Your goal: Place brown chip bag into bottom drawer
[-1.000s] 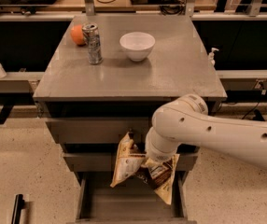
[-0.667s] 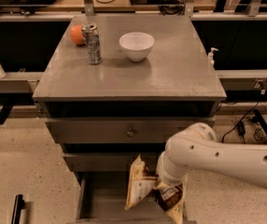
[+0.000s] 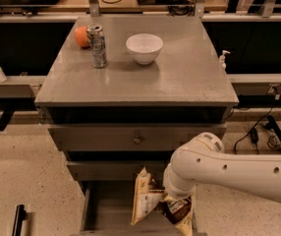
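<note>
The brown chip bag point(image 3: 143, 200), dark brown with cream-yellow edges, hangs upright over the open bottom drawer point(image 3: 86, 209), at its right half. My gripper point(image 3: 174, 200) is at the end of the white arm, low at the front right of the cabinet, and is shut on the bag's upper right part. The arm's wrist covers most of the gripper and the bag's right side. The drawer is pulled out and its grey floor shows to the left of the bag.
On the grey cabinet top point(image 3: 180, 77) stand a white bowl point(image 3: 144, 48), a drink can point(image 3: 98, 45) and an orange point(image 3: 81, 36). The upper drawers point(image 3: 137, 139) are closed. A small bottle point(image 3: 223, 59) stands at the right edge. A black object point(image 3: 17, 220) lies on the floor at left.
The arm has lowered and moved right with the chip bag, from in front of the middle drawer down into the open bottom drawer's mouth.
</note>
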Action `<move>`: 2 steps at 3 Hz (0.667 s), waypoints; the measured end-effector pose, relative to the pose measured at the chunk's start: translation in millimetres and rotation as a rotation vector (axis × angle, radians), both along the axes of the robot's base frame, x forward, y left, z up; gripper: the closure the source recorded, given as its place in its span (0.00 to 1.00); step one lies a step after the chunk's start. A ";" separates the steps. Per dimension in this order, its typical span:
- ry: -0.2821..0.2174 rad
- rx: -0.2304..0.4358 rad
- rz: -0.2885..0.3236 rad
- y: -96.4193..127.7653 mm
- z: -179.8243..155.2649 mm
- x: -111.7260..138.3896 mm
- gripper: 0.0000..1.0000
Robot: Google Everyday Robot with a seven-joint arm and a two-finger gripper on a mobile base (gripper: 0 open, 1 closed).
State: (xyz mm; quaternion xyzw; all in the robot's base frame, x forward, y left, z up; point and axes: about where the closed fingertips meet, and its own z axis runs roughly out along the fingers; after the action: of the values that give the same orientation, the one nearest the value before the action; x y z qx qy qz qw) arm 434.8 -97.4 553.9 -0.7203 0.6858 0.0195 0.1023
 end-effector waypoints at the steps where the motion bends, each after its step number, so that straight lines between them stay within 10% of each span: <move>1: -0.038 0.153 -0.066 18.0 -0.4 23.5 1.00; 2: -0.147 0.495 -0.168 55.3 24.4 83.3 1.00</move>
State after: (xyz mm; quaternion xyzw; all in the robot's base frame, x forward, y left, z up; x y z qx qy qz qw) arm 518.1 -42.0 578.3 -0.6134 0.7083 0.1254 0.3261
